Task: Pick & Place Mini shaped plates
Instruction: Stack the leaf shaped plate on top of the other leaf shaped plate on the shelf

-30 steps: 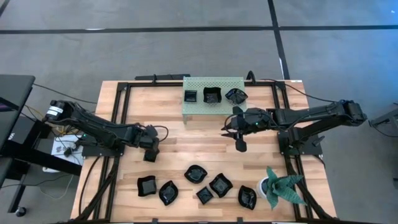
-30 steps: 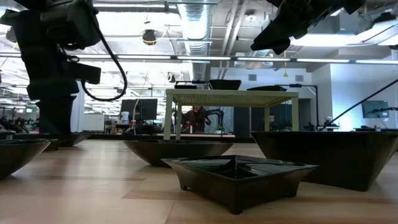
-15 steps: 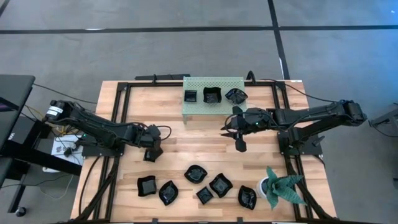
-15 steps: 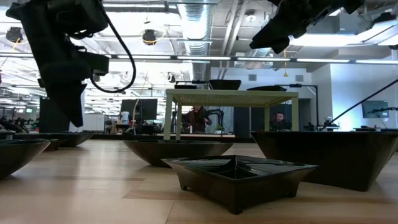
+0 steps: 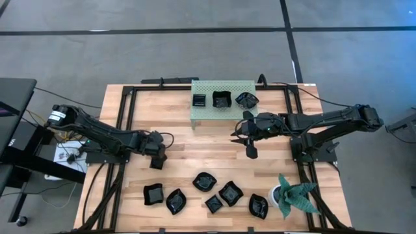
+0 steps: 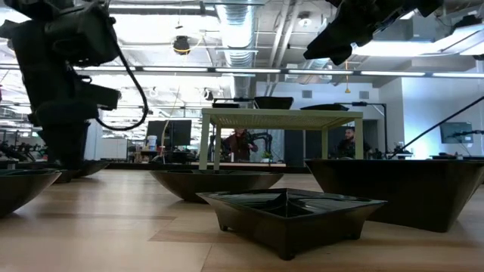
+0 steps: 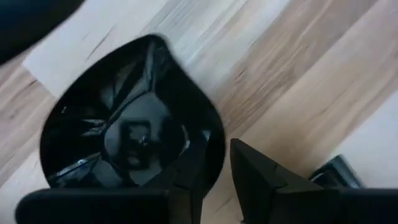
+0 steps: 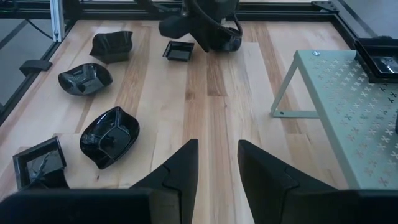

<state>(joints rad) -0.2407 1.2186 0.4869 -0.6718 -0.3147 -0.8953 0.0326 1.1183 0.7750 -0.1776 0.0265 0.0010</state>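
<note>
The left gripper [image 5: 156, 160] hangs low over the table [image 5: 188, 140] at about 9 o'clock from the table's middle. In its wrist view the two fingers stand open astride the rim of a leaf-shaped plate [image 7: 124, 137], one finger inside the bowl and the other just outside it; wood shows beneath the plate.

Over the last second this wrist leaned over toward the middle and then came back upright, ending almost where it began, with the fingers' gap unchanged. Nothing else on the table shifted. I read that as a check or a small adjustment before gripping the plate, not yet a carry.

The right gripper [image 5: 251, 152] has kept still at about 2 o'clock from the middle, fingers spread with nothing between them.

The green rack [image 5: 203, 86] at 12 o'clock carries three plates [image 5: 221, 99], well apart from the left gripper. Six loose plates [image 5: 205, 181] lie at 6 o'clock, the potted plant [image 5: 296, 195] at 4 o'clock. Most of the work looks still ahead.
</note>
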